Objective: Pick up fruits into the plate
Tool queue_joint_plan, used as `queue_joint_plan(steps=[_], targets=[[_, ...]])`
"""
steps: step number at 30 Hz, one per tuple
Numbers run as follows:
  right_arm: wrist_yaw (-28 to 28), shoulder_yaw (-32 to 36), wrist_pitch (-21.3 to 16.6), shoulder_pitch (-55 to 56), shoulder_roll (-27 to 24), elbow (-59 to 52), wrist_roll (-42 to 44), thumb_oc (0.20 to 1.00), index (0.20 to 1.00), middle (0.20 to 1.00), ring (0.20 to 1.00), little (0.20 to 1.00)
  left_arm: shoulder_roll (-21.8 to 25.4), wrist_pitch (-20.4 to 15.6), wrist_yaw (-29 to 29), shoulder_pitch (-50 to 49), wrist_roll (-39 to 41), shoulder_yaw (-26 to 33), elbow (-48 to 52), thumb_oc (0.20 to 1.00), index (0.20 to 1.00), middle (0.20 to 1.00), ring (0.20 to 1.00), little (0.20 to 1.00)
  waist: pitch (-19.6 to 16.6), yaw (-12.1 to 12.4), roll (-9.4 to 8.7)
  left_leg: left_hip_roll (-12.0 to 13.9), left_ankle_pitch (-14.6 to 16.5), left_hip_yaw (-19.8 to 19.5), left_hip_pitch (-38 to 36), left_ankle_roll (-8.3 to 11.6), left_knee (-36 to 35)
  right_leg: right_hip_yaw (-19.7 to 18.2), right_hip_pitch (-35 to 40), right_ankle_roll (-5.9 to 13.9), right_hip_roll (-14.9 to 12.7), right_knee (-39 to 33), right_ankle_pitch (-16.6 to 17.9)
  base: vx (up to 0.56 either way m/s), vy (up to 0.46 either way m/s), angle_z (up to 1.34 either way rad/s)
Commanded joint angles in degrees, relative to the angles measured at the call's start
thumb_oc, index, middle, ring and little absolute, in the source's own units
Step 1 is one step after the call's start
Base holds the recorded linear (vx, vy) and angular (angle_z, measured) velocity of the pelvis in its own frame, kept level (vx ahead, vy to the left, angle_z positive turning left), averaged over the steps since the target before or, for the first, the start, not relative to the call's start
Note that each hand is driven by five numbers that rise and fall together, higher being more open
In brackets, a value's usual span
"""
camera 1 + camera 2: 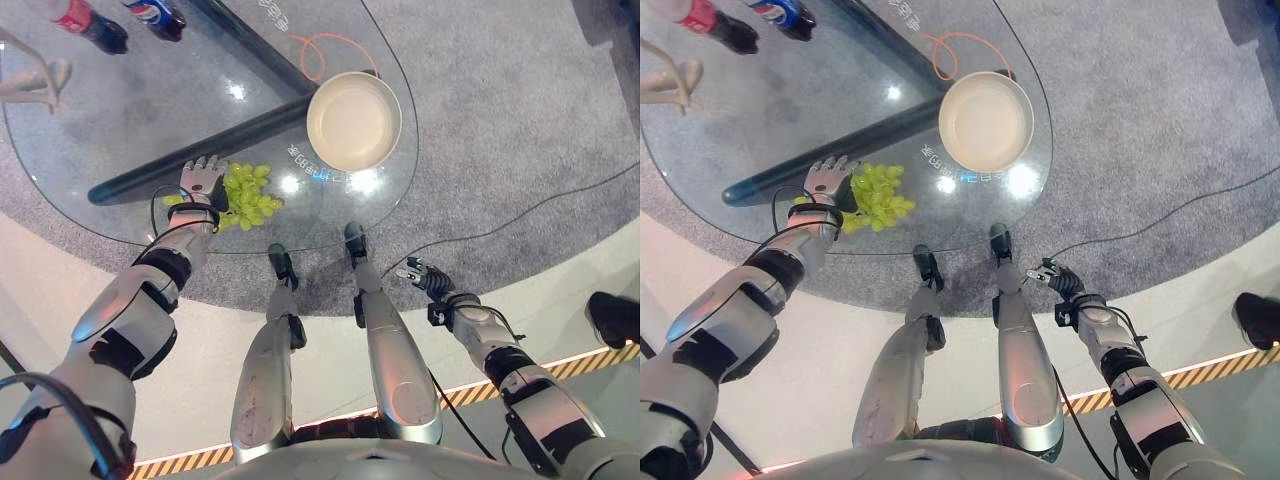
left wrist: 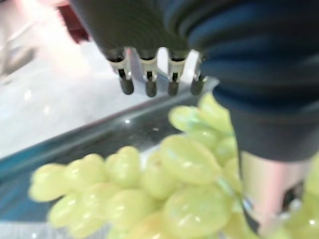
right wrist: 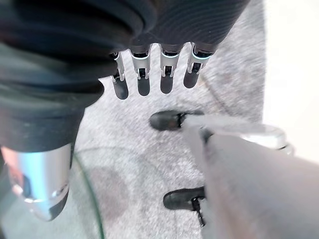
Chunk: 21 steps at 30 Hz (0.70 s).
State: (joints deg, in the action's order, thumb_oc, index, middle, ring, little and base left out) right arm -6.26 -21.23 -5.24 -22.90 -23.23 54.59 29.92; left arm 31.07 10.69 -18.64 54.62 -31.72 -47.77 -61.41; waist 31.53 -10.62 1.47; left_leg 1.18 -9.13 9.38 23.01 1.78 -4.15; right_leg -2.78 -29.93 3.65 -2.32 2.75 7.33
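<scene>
A bunch of green grapes lies on the round glass table near its front edge. My left hand is over the bunch's left side with its fingers straight. In the left wrist view the fingers reach past the grapes and the thumb stands in among them, not curled round them. The cream plate stands empty on the table, to the right of the grapes and farther back. My right hand hangs open below the table's front right edge, over the carpet, holding nothing.
Two bottles stand at the table's far left. A pale object lies near them. Dark table beams and an orange loop show through the glass. A person's black shoe is at the right.
</scene>
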Motion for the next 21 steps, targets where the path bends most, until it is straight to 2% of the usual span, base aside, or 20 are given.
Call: queue_joint_plan(steps=[1,15,21], targets=[[1.0,-0.62,-2.64,-0.21,1.35,-0.32,3.3,1.0,1.0,1.0,1.0,1.0,-1.64,1.6,0.57,0.7,-3.6,0.03,-4.22,1.0,1.0,1.0,1.0,1.0,-1.74,0.78,-1.79,-0.63,8.28,-4.39,5.41,0.71,10.0,0.9,-5.63,0.24,2.65,8.93,-5.61,0.0,0.0,0.0],[1.63,-0.85,-4.0,-2.69,3.86,-1.01,8.63,1.0,1.0,1.0,1.0,1.0,-6.64,3.21,0.39,-1.79,-4.29,-1.34,-11.51,1.0,1.0,1.0,1.0,1.0,-1.74,0.39,-3.35,-0.8,8.86,-4.98,9.98,0.79,12.95,0.13,-9.9,-0.17,4.23,11.32,-5.94,0.0,-0.002,0.0],[1.37,-1.47,-4.35,-3.87,4.97,0.01,9.51,1.0,1.0,1.0,1.0,1.0,-7.63,3.14,-4.05,-2.82,-2.27,-0.44,-12.9,1.0,1.0,1.0,1.0,1.0,-1.74,0.76,-4.16,-0.75,8.87,-5.62,11.01,0.74,13.07,-0.04,-10.59,-0.24,4.8,11.28,-5.71,0.0,0.0,0.0]])
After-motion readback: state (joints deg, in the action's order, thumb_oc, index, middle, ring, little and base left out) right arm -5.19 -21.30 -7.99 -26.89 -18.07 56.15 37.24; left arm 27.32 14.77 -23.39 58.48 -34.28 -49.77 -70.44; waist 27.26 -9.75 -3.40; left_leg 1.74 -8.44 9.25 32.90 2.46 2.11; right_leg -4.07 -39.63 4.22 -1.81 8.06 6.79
